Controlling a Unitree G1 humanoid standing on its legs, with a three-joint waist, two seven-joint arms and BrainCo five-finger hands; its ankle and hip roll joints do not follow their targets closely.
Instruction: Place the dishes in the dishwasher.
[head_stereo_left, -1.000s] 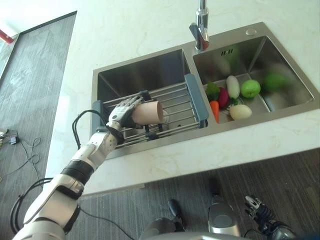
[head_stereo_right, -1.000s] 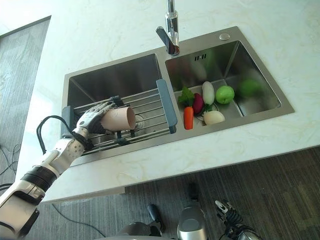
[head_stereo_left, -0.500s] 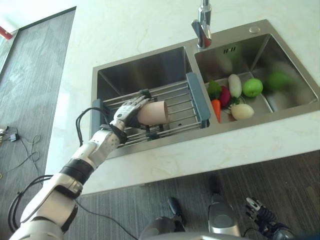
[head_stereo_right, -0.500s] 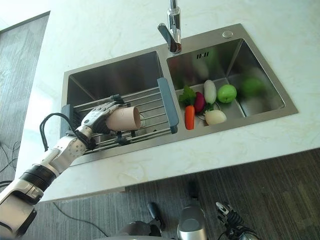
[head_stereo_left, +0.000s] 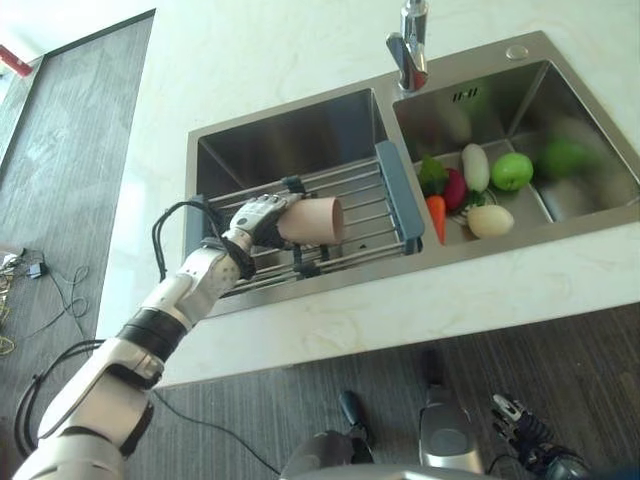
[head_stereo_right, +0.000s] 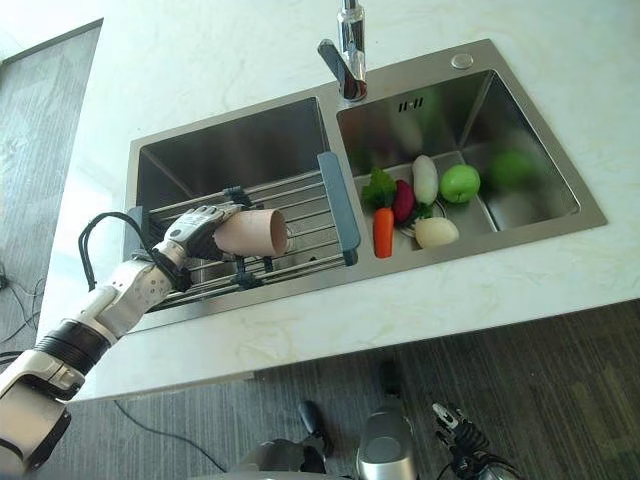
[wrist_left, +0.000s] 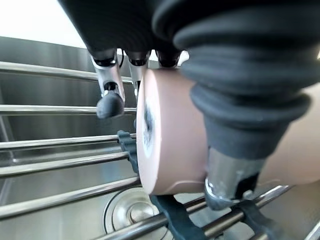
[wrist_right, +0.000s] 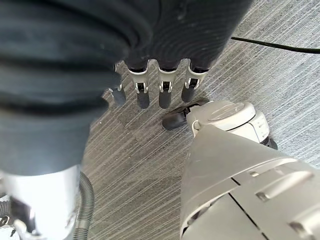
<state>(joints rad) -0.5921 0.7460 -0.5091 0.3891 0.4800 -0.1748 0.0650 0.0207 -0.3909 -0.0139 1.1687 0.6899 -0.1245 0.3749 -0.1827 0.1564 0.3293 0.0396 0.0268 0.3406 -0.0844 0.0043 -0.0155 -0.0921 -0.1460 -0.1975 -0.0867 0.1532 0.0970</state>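
Left hand holds a cup on its side over the sink rack

Nearest, the right hand (head_stereo_right: 458, 432) hangs low by the floor, fingers loosely straight and empty, idle since this step needs one arm. Farther out, the left hand (head_stereo_left: 258, 216) is curled around the pink cup (head_stereo_left: 312, 221), thumb below and fingers above, so the cup lies sideways just over the bars of the wire rack (head_stereo_left: 360, 203) spanning the left basin of the sink (head_stereo_left: 290, 135), probably for lifting it clear. Beyond, vegetables (head_stereo_left: 470, 190) sit in the right basin, below the faucet (head_stereo_left: 410, 50)
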